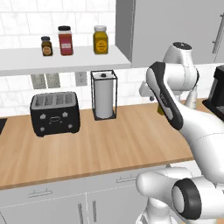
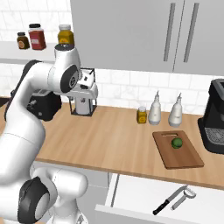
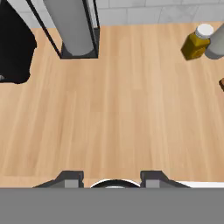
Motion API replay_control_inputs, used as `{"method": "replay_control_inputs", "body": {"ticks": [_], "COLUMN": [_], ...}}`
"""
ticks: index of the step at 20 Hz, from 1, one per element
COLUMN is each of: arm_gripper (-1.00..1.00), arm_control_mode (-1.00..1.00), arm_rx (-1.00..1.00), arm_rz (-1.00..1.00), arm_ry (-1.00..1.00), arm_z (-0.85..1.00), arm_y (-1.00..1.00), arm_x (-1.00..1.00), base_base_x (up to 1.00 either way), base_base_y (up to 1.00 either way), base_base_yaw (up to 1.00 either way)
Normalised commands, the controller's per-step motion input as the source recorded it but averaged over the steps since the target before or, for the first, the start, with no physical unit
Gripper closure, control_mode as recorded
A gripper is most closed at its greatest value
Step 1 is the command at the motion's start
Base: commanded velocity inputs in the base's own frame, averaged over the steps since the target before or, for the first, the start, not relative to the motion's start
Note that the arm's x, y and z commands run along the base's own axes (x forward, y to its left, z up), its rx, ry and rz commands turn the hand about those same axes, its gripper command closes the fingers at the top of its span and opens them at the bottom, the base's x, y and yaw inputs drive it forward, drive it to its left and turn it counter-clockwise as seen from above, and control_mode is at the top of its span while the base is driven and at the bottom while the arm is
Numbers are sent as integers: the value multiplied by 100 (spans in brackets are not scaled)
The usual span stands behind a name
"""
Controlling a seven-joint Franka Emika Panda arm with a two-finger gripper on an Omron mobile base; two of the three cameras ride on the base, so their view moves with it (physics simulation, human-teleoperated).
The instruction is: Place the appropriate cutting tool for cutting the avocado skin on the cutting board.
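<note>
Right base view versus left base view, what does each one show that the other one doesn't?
Right base view alone: the cutting board with the avocado on it, two white bottles, and an open drawer holding a knife and a peeler. Left base view alone: wall outlets and the toaster's full front. Both share the paper towel holder, three shelf jars and the coffee machine.

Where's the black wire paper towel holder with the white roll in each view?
Left base view: black wire paper towel holder at centre, against the back wall.
Right base view: left of centre, partly behind the arm.
Hand view: top left.
Shared landmark: the boxy black toaster beside it.
</note>
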Motion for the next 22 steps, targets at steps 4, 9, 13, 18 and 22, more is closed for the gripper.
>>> {"method": "replay_control_inputs", "body": {"ticks": [4,9,13,18,22], "arm_gripper": [-100,-100,-100,-100,-100], "arm_control_mode": [-100,-100,-100,-100,-100], "arm_rx": [-2,0,0,0,0], "arm_rz": [0,0,0,0,0], "arm_ry": [5,13,22,23,26], "arm_z": [-17,-29,-34,-29,-34], "arm_y": [-11,-67,-100,-100,-100], "arm_x": [-21,-67,-70,-44,-13], "base_base_x": [0,0,0,0,0], "base_base_y": [0,0,0,0,0], "base_base_yaw": [0,0,0,0,0]}}
